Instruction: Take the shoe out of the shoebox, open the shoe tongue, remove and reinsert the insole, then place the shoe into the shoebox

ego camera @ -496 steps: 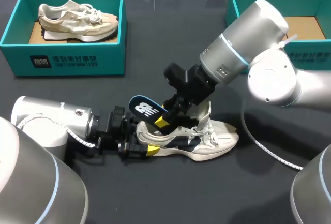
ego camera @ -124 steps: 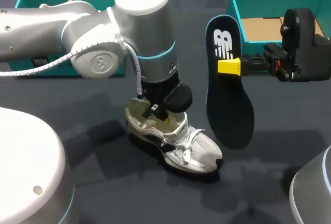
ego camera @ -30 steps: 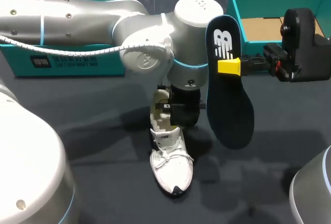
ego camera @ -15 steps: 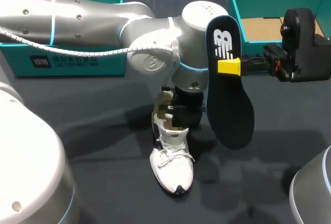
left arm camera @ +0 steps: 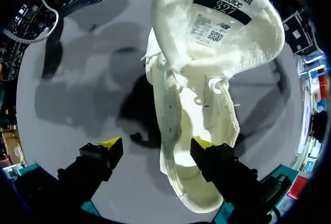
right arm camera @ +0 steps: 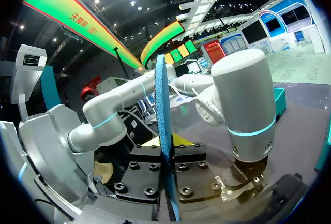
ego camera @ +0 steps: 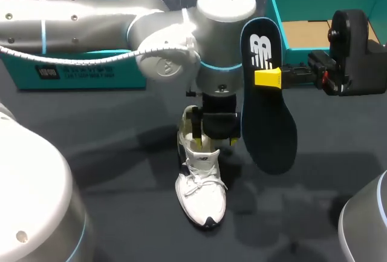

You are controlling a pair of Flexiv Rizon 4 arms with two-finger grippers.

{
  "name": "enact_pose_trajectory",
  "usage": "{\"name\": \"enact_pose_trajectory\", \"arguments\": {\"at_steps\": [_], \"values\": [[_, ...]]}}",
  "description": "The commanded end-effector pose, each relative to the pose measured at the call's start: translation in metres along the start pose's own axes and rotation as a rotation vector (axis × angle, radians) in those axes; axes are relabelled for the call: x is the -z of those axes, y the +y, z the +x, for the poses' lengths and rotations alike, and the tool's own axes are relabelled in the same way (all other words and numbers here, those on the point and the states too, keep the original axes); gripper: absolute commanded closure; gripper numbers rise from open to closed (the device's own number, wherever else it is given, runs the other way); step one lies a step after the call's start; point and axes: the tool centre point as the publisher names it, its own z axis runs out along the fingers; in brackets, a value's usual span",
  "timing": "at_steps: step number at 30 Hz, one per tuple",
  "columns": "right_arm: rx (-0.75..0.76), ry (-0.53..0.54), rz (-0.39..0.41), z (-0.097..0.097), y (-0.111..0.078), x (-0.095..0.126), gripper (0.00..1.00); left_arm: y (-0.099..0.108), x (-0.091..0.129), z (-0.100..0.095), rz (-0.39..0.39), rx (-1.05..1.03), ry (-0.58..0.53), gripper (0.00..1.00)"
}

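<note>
Two holds: your right gripper [right arm camera: 166, 146] pinches the floppy insole [ego camera: 266, 123] (likely bends). Left gripper [left arm camera: 156, 144] hangs spread — take the soft shoe [ego camera: 202, 195] by its heel.

**Shoe shut in from above and from the right, with room at the toe**

The left arm [ego camera: 181, 38] spans the table [ego camera: 121, 171] from the left. Its left gripper [left arm camera: 157, 142] stands over the heel of the shoe [ego camera: 201, 192], jaws apart, one over the opening and one outside the side wall, so it blocks the way in from above. The insole [ego camera: 266, 123], upright in the clamped right gripper [ego camera: 266, 78], hangs just to the shoe's right like a wall. Bare table shows around the toe and to the shoe's left. The right shoebox [ego camera: 278, 2] stands open-topped behind the insole.
</note>
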Motion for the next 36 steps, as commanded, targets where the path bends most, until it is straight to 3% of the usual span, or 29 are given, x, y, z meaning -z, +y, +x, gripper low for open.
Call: {"name": "enact_pose_trajectory", "arguments": {"at_steps": [1,10,13,26,36], "values": [[-0.002,-0.002,0.001,0.000,-0.001,-0.001,1.00,0.000,0.051,0.035,-0.026,-0.003,-0.167,0.00],[-0.002,-0.002,0.001,0.000,-0.001,-0.001,1.00,0.016,0.120,0.041,-0.065,-0.010,-0.459,0.00],[-0.002,-0.002,0.001,0.000,-0.001,-0.001,1.00,0.021,0.144,0.039,-0.027,0.018,-0.573,0.00],[-0.002,-0.002,0.001,0.000,-0.001,-0.001,1.00,0.021,0.144,0.039,-0.027,0.018,-0.573,0.00],[-0.002,-0.002,0.001,0.000,-0.001,-0.001,1.00,0.013,0.164,0.032,-0.089,-0.081,-0.836,0.00]]}}
